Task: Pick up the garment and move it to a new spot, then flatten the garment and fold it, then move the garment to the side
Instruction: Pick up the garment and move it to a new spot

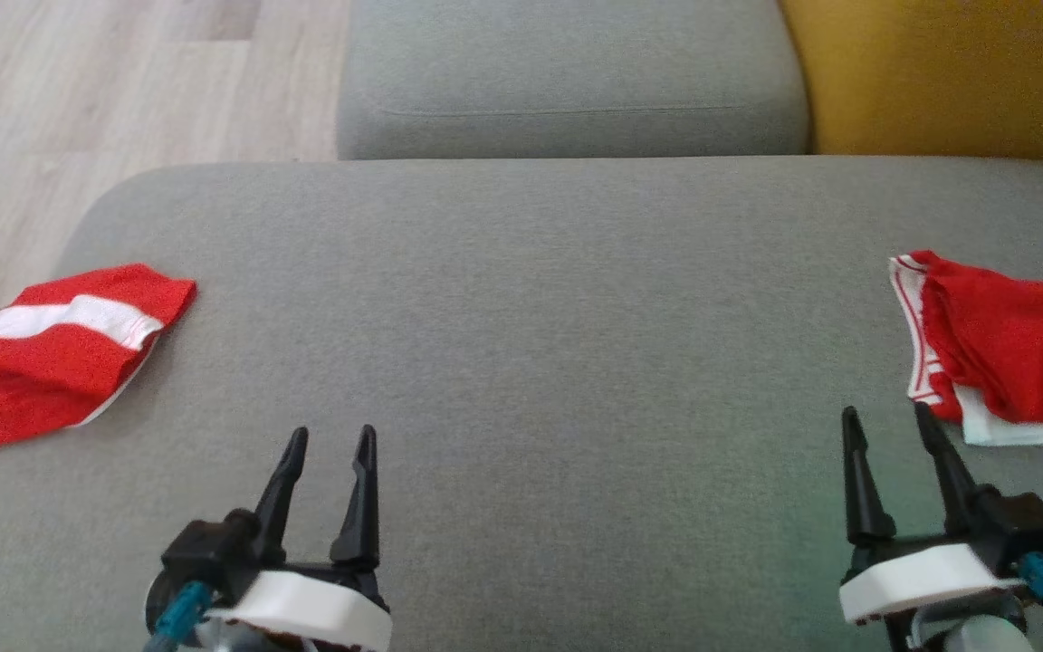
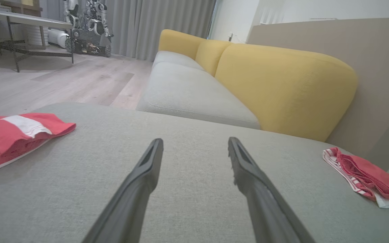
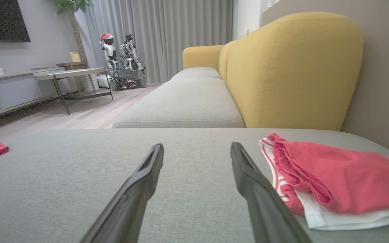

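The broad grey fabric seat cushion (image 1: 521,299) takes up most of the head view. Beyond it are a second grey cushion (image 1: 567,72), a mustard-yellow padded backrest (image 1: 938,72) at the far right and a pale wood-plank floor (image 1: 123,91) at the far left.

2 garments lie on the big cushion, well apart. A red garment with a broad white band (image 1: 51,353) sits at the cushion's left edge in a compact, doubled-over bundle. A red garment with white striped trim (image 1: 1010,353) lies at the right edge, folded in layers, with a white hem poking out underneath. I cannot tell from the pictures alone which of the 2 the task means. The right one lies just beside the right gripper but looks folded already, so the left one is probably the one to handle.

Either piece should be light, limp and a little stretchy. It will sag and unfold when lifted, and a pinch may catch only the top layer. The firmer hem or striped waistband edge is likely the best place to take hold, gripping through all layers.

The left gripper (image 1: 333,435) and right gripper (image 1: 885,412) sit low over bare cushion. Each has its 2 dark fingers spread wide and holds nothing.
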Available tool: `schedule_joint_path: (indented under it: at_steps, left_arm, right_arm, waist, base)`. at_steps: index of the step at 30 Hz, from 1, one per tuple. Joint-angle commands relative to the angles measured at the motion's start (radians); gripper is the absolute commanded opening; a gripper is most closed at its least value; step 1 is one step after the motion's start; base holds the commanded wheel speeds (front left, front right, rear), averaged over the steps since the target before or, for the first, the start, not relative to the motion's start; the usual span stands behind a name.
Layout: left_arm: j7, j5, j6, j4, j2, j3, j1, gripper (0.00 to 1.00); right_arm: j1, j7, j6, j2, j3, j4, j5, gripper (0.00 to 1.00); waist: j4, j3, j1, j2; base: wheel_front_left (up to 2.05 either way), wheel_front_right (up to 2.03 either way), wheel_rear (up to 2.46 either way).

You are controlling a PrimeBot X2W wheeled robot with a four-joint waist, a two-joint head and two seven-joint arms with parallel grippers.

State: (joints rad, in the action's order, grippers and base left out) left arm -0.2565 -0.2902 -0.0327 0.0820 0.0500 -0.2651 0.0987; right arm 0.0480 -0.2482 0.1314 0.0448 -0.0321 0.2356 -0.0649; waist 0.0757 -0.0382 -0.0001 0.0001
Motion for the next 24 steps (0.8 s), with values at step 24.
schedule_joint_path:
  at_steps: [24]
  left_arm:
    - [-0.005,0.035,-0.013,-0.089,0.0,0.14,-0.041,1.0]
  right_arm:
    - [-0.066,-0.012,-0.001,0.005,0.171,0.001,-0.026,1.0]
  waist:
    - [0.41,0.02,0.0001,-0.0001]
  base:
    - [0.0,0.0,0.0]
